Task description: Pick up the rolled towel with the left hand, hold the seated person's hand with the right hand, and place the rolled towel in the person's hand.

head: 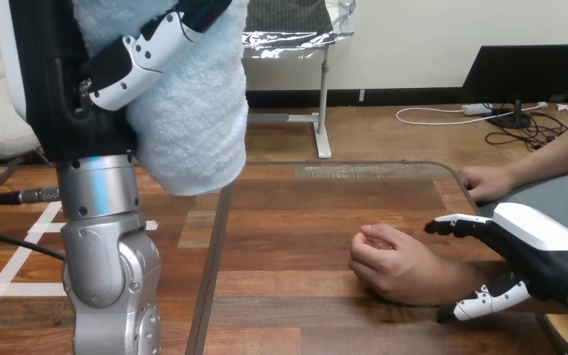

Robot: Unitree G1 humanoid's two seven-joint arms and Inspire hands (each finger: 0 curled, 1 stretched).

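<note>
Gripping the rolled towel (192, 126) with its fingers curled round it, the left hand (140, 63) holds the roll upright, high over the left side of the tabletop (303, 222) and well apart from the person's hand (392, 262). That hand rests on the wood near the middle, its fingers loosely curled inward. The right hand (536, 244) sits at the person's wrist (455, 277) with its fingers straight on the far side and its thumb on the near side, not closed; whether it touches the wrist I cannot tell.

The step in hand looks to be taking hold of the person's hand. To do it well, the right hand should close softly, thumb and fingers meeting the wrist evenly, with no squeeze and no dragging across the tabletop. The person's curled fingers leave little opening, so a gentle lift and turn of the palm upward would likely help. The towel should come down only once that hold is steady, lengthwise into the palm.
</note>
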